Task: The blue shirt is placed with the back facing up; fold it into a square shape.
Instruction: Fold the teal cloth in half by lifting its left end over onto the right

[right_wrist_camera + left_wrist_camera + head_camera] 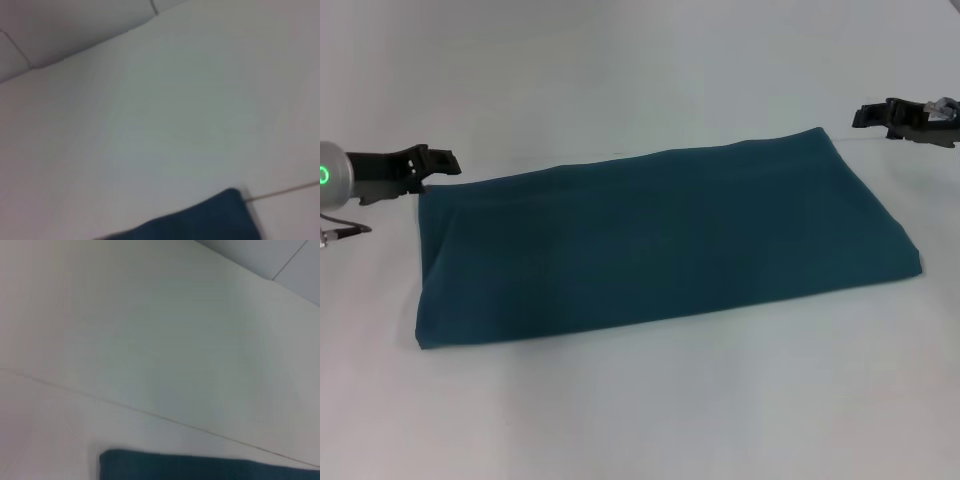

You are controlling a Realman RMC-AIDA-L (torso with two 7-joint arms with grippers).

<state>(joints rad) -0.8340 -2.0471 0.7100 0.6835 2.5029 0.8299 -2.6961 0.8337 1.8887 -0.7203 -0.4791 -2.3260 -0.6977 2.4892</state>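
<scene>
The large dark teal-blue cotton shirt (660, 240) lies flat on the white table (650, 400) in front of me, folded into a long, wide band with plain cloth on top. It runs from my left to my right, its right end sitting farther from me than its left, so the whole band slants across the table. The near long edge is a clean straight line; the right end looks thicker, with layers stacked at the near right corner.

My left gripper (448, 162) — black, with a green ring lit on the wrist behind it — is just beside the shirt's far left corner, close to the cloth but not holding it that I can see. Whether its fingers are parted or closed I cannot tell. My right gripper (860, 117), also black, is near the far right corner, a little apart from the cloth. Its fingers are too small to read, so I cannot tell their state either.

In my left wrist view a strip of the shirt (200, 467) shows with one squared corner on the white table (150, 340). My right wrist view shows a rounded corner of the shirt (210, 220) beside a thin seam line (285, 192) in the table (175, 110).
</scene>
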